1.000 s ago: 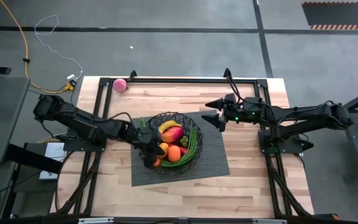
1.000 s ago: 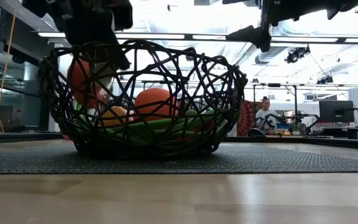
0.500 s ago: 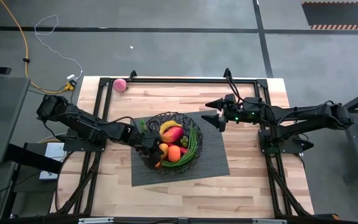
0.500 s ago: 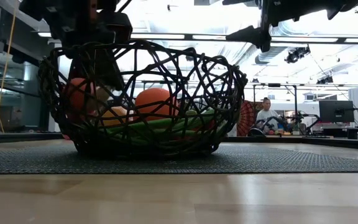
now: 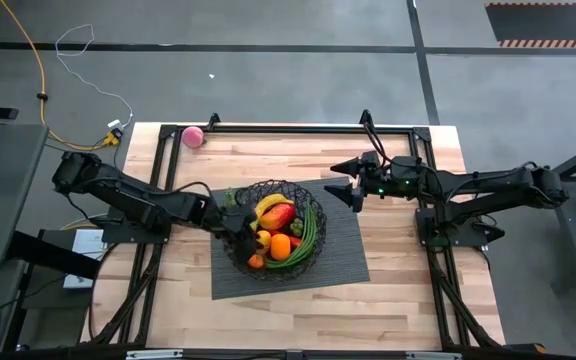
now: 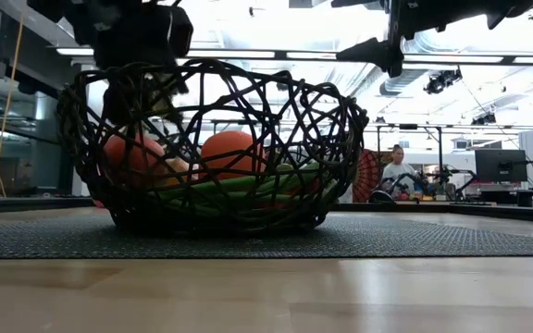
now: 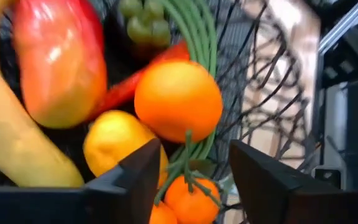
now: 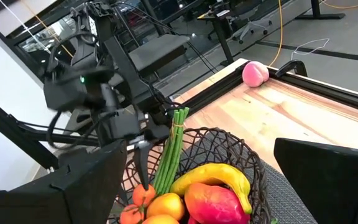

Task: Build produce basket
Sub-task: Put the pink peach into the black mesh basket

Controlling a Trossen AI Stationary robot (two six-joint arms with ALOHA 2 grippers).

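One banana lying crosswise, basket

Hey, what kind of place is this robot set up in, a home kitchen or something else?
Probably a robotics lab or workshop, not a kitchen: exposed ceiling ducts, a person at workstations with monitors behind the table, and a yellow cable on the concrete floor.

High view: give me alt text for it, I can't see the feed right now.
A black wire basket on a grey mat holds a banana, mango, oranges and green beans. The left gripper, open, sits at its left rim; the right gripper hangs open beside it. A pink peach lies at the table's far left corner.
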